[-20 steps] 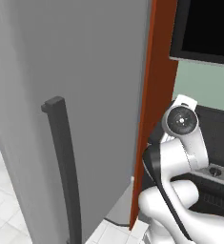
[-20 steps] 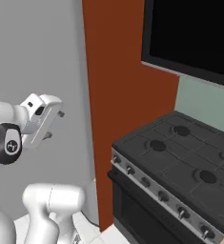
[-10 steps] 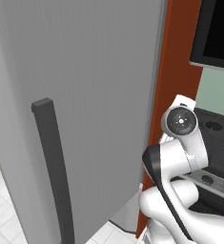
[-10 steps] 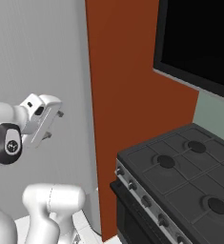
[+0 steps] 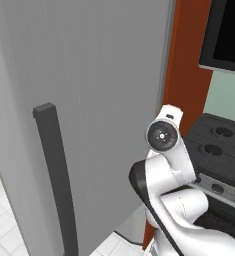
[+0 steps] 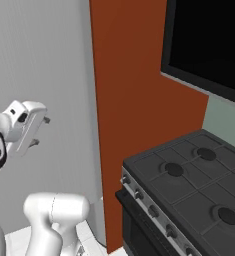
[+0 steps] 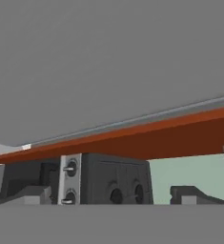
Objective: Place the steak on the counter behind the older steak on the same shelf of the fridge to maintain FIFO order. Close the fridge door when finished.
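The fridge (image 5: 89,90) fills the left of both base views, its fridge door (image 6: 44,60) standing open, with a dark vertical bar handle (image 5: 54,175) on the outside. My gripper (image 6: 41,131) hangs close to the grey door face, open, nothing between its fingers. In the hand view the two fingertips (image 7: 30,193) stand wide apart around the gripper (image 7: 111,193), with the grey fridge side (image 7: 108,62) above. The steak, the older steak, the shelf and the counter are out of view.
A reddish-brown tall panel (image 6: 134,100) stands right of the fridge. Beyond it sits a black stove (image 6: 189,185) with front knobs (image 7: 104,183), and a black appliance (image 5: 229,35) hangs above it. Pale floor tiles (image 5: 4,220) lie at lower left.
The whole picture has shifted: the base has moved, so the fridge looms larger and the stove slides right. The arm has swung left and the gripper stays open.
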